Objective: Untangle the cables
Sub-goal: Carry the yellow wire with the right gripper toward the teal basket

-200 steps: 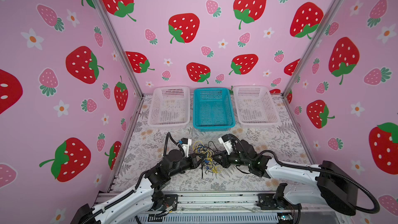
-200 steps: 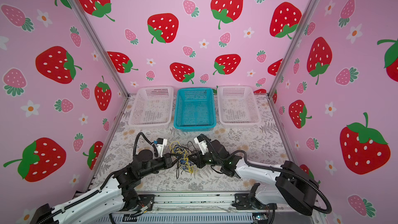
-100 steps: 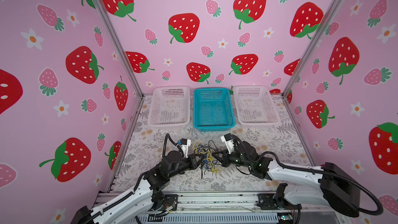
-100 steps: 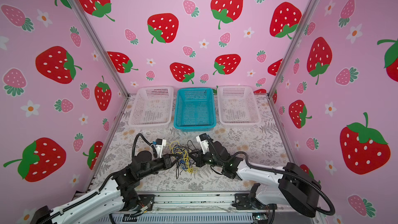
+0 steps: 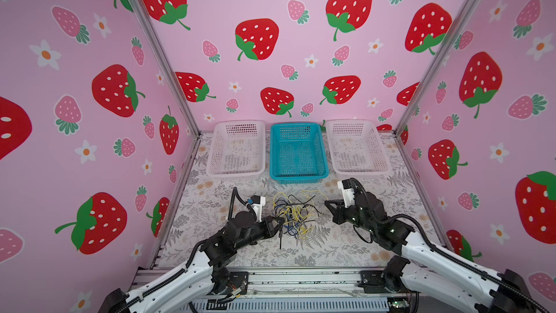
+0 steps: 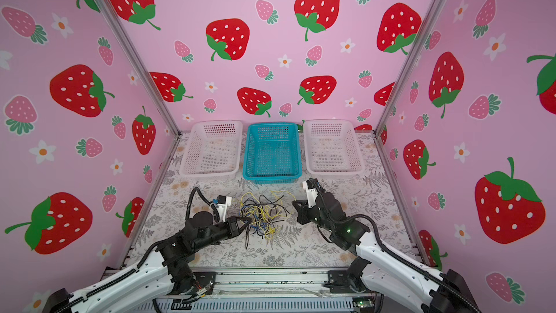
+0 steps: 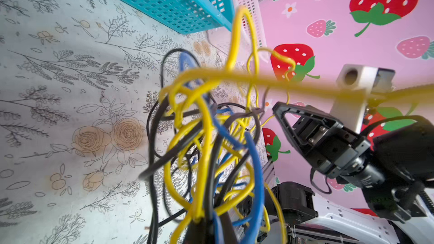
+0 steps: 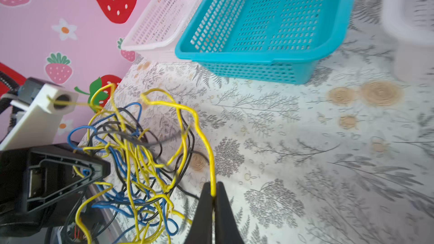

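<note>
Top views first. The tangle of thin black, yellow and blue cables sits as one knot on the floral-printed table mat, between your two arms and in front of the perforated turquoise plastic basket. That basket looks empty, and so do the white perforated plastic basket and its twin on either side. I'd judge you're right at the start, with no strand free. Your left gripper is buried in the knot's near edge. Your right gripper sits just beside the opposite edge.

Left wrist view now. Limp, kinked, glossy loops crowd the lens and converge on the left gripper. Its jaws are hidden behind them, but it reads as pinched tight on a bunch of strands.

Right wrist view, and here it's plain. The black tapered fingers are pressed together on a single yellow cable, which arches back into the knot. Loops cross everywhere, so all the separating lies ahead of you.
</note>
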`<control>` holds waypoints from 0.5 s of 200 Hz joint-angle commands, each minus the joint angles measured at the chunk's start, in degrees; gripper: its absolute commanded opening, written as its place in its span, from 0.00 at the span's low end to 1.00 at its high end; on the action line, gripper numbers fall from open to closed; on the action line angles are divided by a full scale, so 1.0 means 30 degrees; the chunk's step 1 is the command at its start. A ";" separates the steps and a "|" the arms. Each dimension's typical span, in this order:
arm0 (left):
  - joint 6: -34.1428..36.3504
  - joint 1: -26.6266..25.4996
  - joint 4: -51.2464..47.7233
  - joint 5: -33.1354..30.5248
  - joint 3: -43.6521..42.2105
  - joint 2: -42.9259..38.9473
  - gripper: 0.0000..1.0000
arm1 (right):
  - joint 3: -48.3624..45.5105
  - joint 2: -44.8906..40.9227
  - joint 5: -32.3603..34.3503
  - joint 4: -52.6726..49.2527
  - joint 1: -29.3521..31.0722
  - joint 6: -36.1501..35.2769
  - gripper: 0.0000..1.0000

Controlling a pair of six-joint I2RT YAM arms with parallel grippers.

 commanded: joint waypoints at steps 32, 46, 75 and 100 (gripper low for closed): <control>0.1150 0.0004 -0.3346 -0.0715 0.0491 0.0296 0.00 | 0.2363 -0.1925 0.1684 -0.3609 -0.2841 -0.2279 0.00; 0.1296 0.0048 -0.4310 -0.1434 0.0705 0.0334 0.00 | 0.3087 -0.2218 0.2223 -0.4378 -0.3104 -0.2638 0.00; 0.1383 0.0347 -0.5238 -0.1655 0.0713 0.0371 0.00 | 0.4853 -0.2748 0.3496 -0.5894 -0.3477 -0.3394 0.00; 0.1418 0.0524 -0.5291 -0.1626 0.0603 0.0553 0.00 | 0.6003 -0.3003 0.3002 -0.6445 -0.3536 -0.3694 0.00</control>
